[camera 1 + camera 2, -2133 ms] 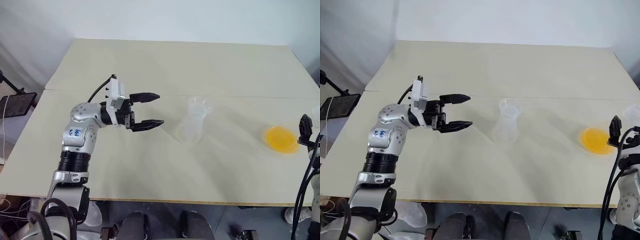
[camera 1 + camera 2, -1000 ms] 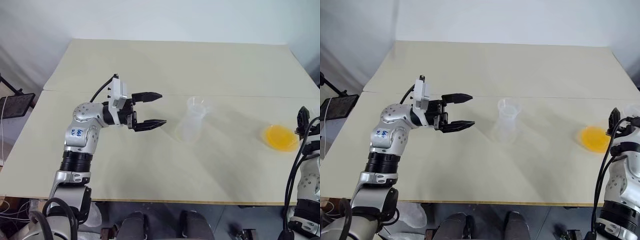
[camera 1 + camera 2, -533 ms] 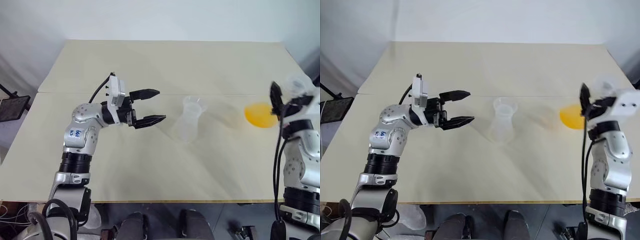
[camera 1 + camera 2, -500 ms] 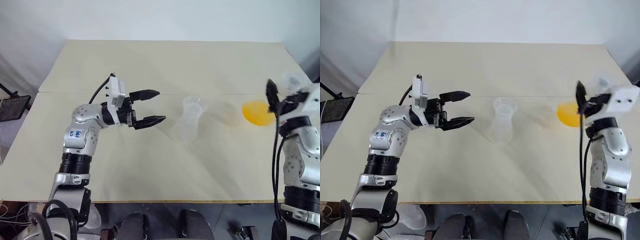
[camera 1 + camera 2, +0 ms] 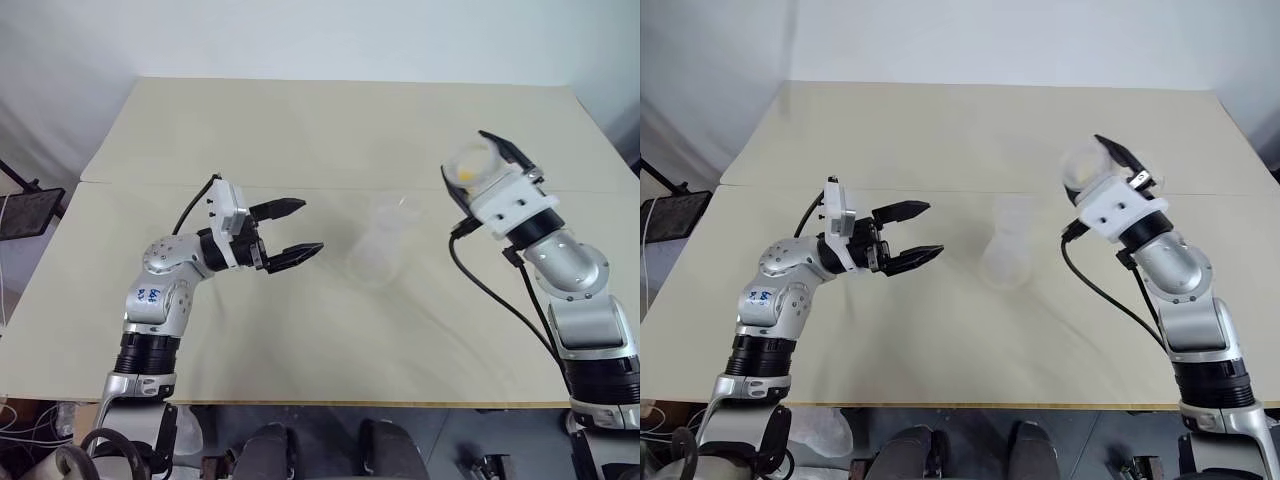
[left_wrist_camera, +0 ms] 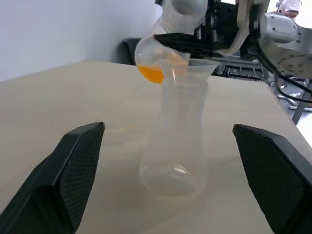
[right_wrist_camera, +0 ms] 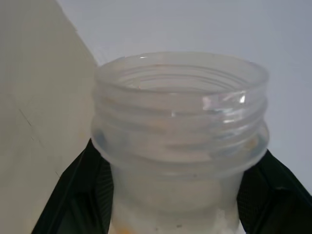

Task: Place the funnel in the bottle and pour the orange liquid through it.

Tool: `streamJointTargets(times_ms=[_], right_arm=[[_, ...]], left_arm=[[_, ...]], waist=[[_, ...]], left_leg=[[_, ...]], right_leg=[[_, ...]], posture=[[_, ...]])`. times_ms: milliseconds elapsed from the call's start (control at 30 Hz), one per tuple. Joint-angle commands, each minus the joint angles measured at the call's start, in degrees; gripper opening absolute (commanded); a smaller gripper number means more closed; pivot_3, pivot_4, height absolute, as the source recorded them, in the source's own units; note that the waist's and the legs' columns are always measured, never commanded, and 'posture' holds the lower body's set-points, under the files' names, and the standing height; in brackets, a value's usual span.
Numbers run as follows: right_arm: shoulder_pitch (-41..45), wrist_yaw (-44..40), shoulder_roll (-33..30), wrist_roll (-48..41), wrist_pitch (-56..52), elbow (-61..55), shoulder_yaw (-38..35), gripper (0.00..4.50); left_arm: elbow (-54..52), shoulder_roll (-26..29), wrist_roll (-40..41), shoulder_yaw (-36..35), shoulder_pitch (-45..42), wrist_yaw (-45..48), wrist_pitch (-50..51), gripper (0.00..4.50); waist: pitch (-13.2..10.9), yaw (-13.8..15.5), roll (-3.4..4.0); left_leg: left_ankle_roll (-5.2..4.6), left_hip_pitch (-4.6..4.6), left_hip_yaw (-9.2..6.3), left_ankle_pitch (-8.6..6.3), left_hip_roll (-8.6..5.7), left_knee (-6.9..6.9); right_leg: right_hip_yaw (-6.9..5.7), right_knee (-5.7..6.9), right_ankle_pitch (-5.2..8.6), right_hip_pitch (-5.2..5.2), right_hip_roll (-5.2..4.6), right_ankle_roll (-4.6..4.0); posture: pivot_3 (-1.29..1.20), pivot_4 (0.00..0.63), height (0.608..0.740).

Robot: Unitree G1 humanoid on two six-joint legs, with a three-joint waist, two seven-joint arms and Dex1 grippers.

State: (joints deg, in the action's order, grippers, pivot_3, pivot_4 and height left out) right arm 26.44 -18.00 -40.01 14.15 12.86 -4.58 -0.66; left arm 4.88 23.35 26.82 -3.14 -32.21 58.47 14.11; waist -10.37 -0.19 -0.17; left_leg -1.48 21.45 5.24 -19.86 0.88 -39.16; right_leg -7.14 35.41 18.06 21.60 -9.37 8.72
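The clear bottle (image 5: 383, 250) stands upright mid-table with the see-through funnel (image 5: 401, 210) seated in its neck (image 6: 194, 68). My left gripper (image 5: 308, 225) is open just left of the bottle, its fingers (image 6: 73, 161) spread on either side of it without touching. My right gripper (image 5: 468, 160) is raised up right of the bottle, shut on the threaded neck (image 7: 180, 131) of a round clear flask (image 6: 155, 56). The orange liquid (image 6: 151, 73) pools in the flask's belly, close beside the funnel's rim.
The beige table (image 5: 330, 130) has a seam running across its middle and bare room all round the bottle. A dark stand (image 5: 25, 205) sits off the left edge. Chairs and equipment (image 6: 243, 58) lie beyond the right edge.
My right arm lifted the flask off the table at the right and swung it left and up, rolling it over near the bottle. My left gripper dipped slightly, still open.
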Motion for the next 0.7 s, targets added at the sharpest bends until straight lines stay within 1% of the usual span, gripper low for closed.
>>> streamJointTargets(times_ms=[33, 267, 500, 700], right_arm=[[2.41, 2.24, -1.62, 5.2, 6.8, -0.8, 0.47, 2.66], [4.37, 6.11, -1.84, 15.61, 10.67, 1.17, 2.43, 2.66], [4.83, 7.34, -1.78, 19.31, 11.72, 1.89, 2.07, 2.66], [5.28, 9.06, -2.98, 23.11, 12.95, 1.79, 2.23, 2.66]], left_arm=[[-3.09, -0.1, 1.06, -0.27, 0.58, -0.61, -0.02, 4.5], [-4.36, -0.68, 0.98, 0.63, 1.3, -1.31, 0.46, 4.5], [-4.34, -1.13, 0.98, 1.2, 1.17, -1.59, 0.4, 4.5], [-3.99, -1.76, 0.82, 1.64, 0.88, -1.58, 0.06, 4.5]], waist=[[0.0, -0.02, 0.0], [0.0, 0.05, 0.0], [0.0, -0.07, 0.0], [0.0, 0.01, 0.0]], left_leg=[[0.0, 0.0, 0.0, 0.0, 0.0, 0.0], [0.0, 0.01, -0.02, 0.0, 0.0, 0.0], [0.0, 0.02, -0.02, 0.0, 0.02, 0.0], [0.0, 0.04, -0.02, 0.0, 0.01, 0.0]], right_leg=[[-0.01, 0.0, 0.0, 0.0, 0.0, 0.0], [-0.02, -0.01, 0.0, -0.01, 0.0, 0.0], [-0.04, -0.02, 0.0, -0.01, 0.0, 0.0], [-0.05, -0.02, 0.0, -0.01, 0.0, 0.0]], posture=[[0.0, 0.15, 0.74], [0.0, 0.15, 0.74], [0.0, 0.15, 0.74], [0.0, 0.15, 0.74]])
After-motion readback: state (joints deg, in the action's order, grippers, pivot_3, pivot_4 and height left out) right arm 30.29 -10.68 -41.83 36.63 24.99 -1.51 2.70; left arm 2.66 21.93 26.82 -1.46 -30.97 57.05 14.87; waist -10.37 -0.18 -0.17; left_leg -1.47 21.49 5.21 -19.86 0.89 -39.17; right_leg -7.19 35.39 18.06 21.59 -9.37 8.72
